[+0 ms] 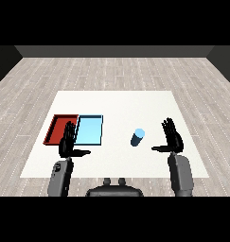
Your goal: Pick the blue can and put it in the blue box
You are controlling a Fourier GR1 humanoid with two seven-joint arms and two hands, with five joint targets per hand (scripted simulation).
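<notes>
Blue can upright on table, just left of right hand, fingers straight, apart

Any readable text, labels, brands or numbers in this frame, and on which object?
None. The blue can, red tray, light blue tray, white table and both hands, left hand and right hand, show no lettering, numbers or signs.

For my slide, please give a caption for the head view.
Open right hand beside upright blue can; light blue tray waits left.
</notes>
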